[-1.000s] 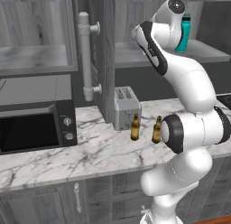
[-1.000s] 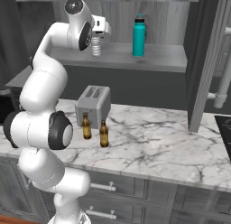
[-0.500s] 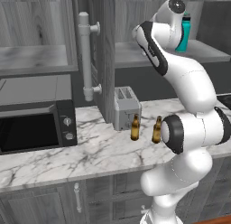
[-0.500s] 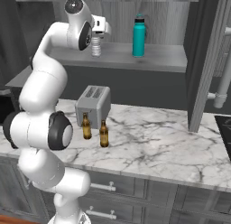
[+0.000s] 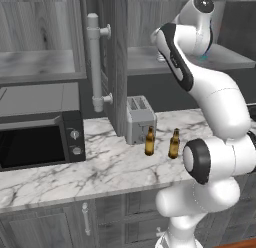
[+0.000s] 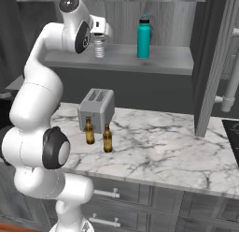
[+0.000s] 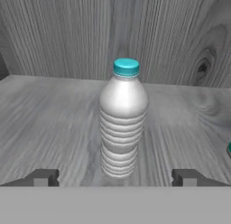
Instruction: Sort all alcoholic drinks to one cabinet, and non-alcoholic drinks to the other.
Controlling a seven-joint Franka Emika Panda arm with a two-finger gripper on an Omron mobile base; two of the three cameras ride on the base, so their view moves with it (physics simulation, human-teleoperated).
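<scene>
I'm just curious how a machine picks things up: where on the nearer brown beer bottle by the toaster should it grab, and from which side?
Probably the straight lower body of the beer bottle, below the thin neck. It stands upright on the counter, so a level approach from the open front edge seems best. The toaster and second bottle stand close behind and beside it.

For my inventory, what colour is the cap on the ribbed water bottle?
Teal, clearest in the hand view: water bottle.
</scene>
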